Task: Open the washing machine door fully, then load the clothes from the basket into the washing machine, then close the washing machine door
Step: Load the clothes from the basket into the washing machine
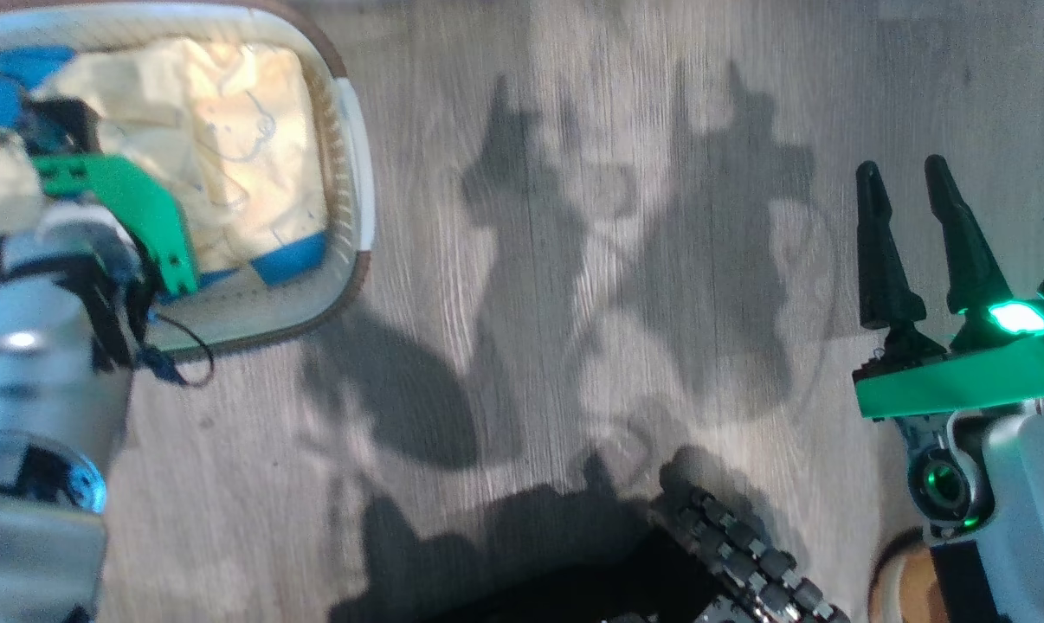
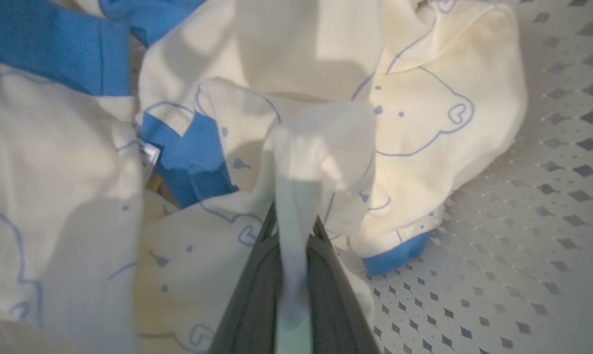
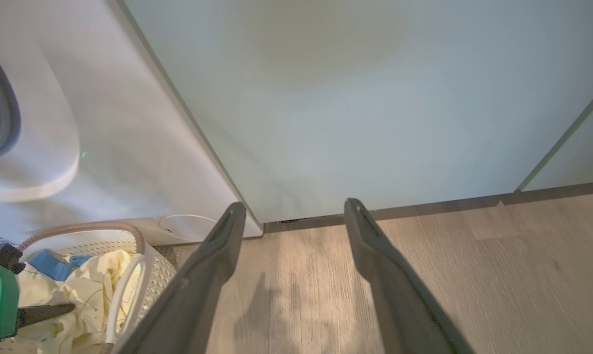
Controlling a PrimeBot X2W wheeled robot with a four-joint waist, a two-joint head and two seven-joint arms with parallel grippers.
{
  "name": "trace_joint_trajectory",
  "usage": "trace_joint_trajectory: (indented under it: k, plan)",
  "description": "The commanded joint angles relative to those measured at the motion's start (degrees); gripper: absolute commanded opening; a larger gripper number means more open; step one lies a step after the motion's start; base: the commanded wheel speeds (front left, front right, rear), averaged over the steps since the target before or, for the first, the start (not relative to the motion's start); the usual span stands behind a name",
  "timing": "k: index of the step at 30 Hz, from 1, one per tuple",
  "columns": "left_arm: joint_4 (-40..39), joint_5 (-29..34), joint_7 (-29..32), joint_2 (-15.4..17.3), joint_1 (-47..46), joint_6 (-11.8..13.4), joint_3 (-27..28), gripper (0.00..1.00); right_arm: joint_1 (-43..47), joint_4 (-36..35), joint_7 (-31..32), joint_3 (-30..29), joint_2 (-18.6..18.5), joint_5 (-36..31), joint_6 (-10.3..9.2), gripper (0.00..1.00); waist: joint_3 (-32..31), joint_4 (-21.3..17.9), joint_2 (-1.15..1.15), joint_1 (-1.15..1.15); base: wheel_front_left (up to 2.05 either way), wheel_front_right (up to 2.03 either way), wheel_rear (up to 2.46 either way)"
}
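Inside the basket (image 1: 354, 173), left jaws pinching a fold of the clothes (image 2: 424, 123), right jaws wide

Downward head camera, close left wrist; basket (image 1: 354, 164) in all views.

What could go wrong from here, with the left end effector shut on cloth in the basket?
1. The left end effector pinches just a thin fold of the clothes, so it may slip free on lifting.
2. The clothes lie bunched together, so a lift may drag a second piece over the rim of the basket and onto the floor.
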Motion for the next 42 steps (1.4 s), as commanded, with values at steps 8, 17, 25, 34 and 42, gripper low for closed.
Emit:
trace_joint_trajectory:
  k: [8, 17, 25, 34, 42]
  plan:
    - [-0.61, -2.43, -5.25, -1.04, 8.99, -3.58, 0.68, 0.0, 2.87, -0.14, -0.38, 0.68, -1.77, 0.02, 0.01, 1.0, -11.05, 3.03, 0.0, 0.0, 0.0, 0.0, 0.0]
    - [-0.61, -5.88, -11.91, -5.04, 17.25, -5.38, 1.44, 0.0, 7.75, 1.12, -0.38, -0.63, -4.15, -0.17, 0.01, 1.0, -22.34, 6.22, 0.0, 0.0, 0.0, 0.0, 0.0]
    - [-1.68, -9.38, -16.69, -7.1, 20.91, -5.8, 2.36, 0.0, 11.79, 1.67, -0.38, -1.46, -5.67, -0.39, 0.01, 1.0, -29.67, 9.15, 0.0, 0.0, 0.0, 0.0, 0.0]
    - [-9.9, -12.56, -19.53, -5.9, 25.75, -5.83, -0.23, 0.0, 14.5, 2.18, -0.38, -1.53, -5.6, -0.3, 0.01, 1.0, -35.17, 11.71, 0.0, 0.0, 0.0, 0.0, 0.0]
    - [-22.53, -11.65, -19.91, -3.35, 30.17, -5.83, 1.85, 0.0, 16.52, 2.38, -0.38, -2.36, -6.14, -0.21, 0.01, 1.0, -38.31, 13.5, 0.0, 0.0, 0.0, 0.0, 0.0]
